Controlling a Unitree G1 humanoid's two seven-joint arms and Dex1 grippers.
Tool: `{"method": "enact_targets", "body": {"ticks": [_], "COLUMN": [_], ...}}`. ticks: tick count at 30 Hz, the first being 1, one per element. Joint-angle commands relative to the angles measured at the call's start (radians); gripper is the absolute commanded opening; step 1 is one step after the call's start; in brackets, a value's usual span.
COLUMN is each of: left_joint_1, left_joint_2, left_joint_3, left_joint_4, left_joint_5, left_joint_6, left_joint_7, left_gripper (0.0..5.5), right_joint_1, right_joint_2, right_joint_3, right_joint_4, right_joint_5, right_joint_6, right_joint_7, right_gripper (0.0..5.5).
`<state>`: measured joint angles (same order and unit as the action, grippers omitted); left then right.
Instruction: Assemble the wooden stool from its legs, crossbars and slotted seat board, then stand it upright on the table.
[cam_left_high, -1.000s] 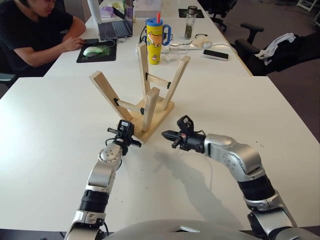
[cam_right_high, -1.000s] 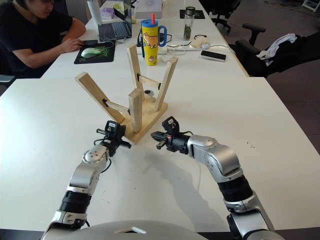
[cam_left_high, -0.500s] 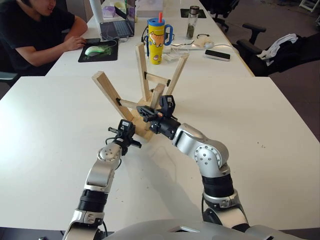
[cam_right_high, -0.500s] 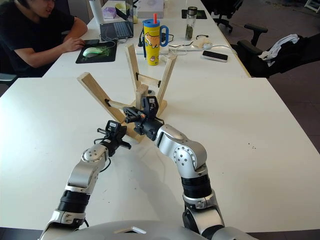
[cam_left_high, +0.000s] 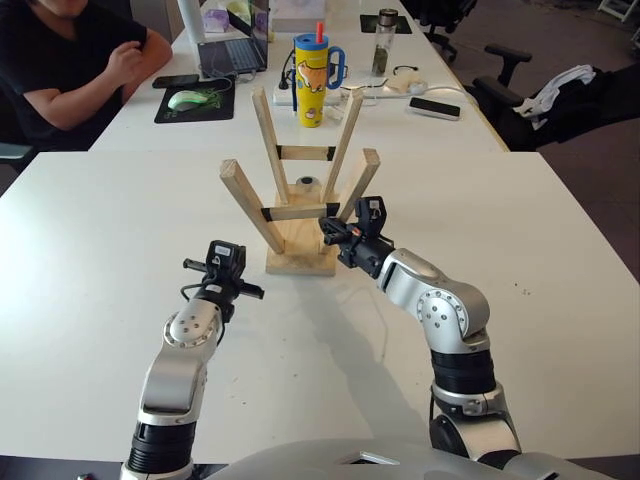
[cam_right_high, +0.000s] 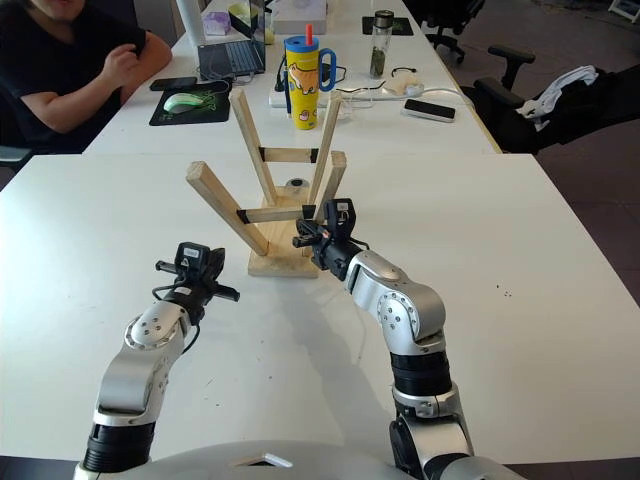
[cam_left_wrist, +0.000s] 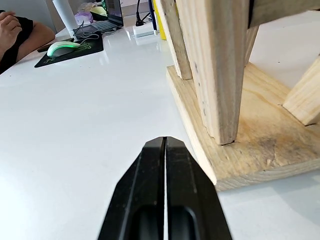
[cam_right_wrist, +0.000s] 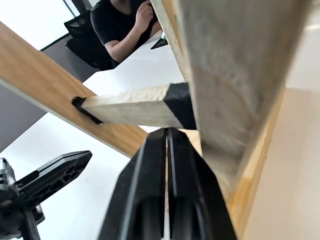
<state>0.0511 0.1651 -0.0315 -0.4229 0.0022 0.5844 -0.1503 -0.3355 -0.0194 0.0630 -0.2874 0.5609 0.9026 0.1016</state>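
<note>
While the stool (cam_left_high: 300, 200) stands inverted on the table (cam_left_high: 100, 250), 4 legs up, the right gripper (cam_right_wrist: 166, 135), clenched empty, sits nearer, just beside 1 leg; the left gripper (cam_left_wrist: 165, 150), also clenched, sits apart, left of the seat board (cam_left_high: 300, 262).

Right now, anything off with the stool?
Yes. The stool is upside down: seat board flat on the table, legs up. Its four legs lean out about evenly. Right tool sits shut by the near right leg.
</note>
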Motion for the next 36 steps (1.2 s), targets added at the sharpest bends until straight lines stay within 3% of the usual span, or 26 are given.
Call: {"method": "enact_targets", "body": {"ticks": [1,5,10,15,25,32,36], "left_joint_1": [0.004,-0.01,-0.056,-0.087,-0.178,-0.198,-0.189], "left_joint_2": [-0.054,-0.105,-0.121,-0.113,-0.123,-0.126,-0.125], "left_joint_3": [0.05,0.113,0.13,0.103,0.159,0.199,0.198], "left_joint_4": [-0.056,-0.093,-0.078,-0.05,-0.045,-0.081,-0.091], "left_joint_5": [-0.042,-0.093,-0.117,-0.098,-0.121,-0.117,-0.115], "left_joint_6": [0.028,0.015,0.004,0.002,-0.127,-0.201,-0.218], "left_joint_7": [0.04,0.08,0.1,0.109,0.14,0.192,0.201], "left_gripper": [0.0,0.0,0.0,0.0,0.0,0.0,0.0], "right_joint_1": [0.09,0.249,0.309,0.272,0.144,0.07,0.029], "right_joint_2": [-0.017,-0.079,-0.083,-0.085,-0.022,-0.053,-0.058], "right_joint_3": [0.037,0.045,0.028,-0.006,-0.169,-0.216,-0.188], "right_joint_4": [-0.133,-0.219,-0.273,-0.218,-0.12,-0.123,-0.123], "right_joint_5": [0.014,-0.084,-0.157,-0.265,-0.261,-0.285,-0.288], "right_joint_6": [0.035,-0.004,-0.106,-0.242,-0.425,-0.498,-0.514], "right_joint_7": [0.008,-0.045,-0.069,-0.112,-0.151,-0.152,-0.122], "right_gripper": [0.02,0.02,0.02,0.02,0.02,0.02,0.02]}}
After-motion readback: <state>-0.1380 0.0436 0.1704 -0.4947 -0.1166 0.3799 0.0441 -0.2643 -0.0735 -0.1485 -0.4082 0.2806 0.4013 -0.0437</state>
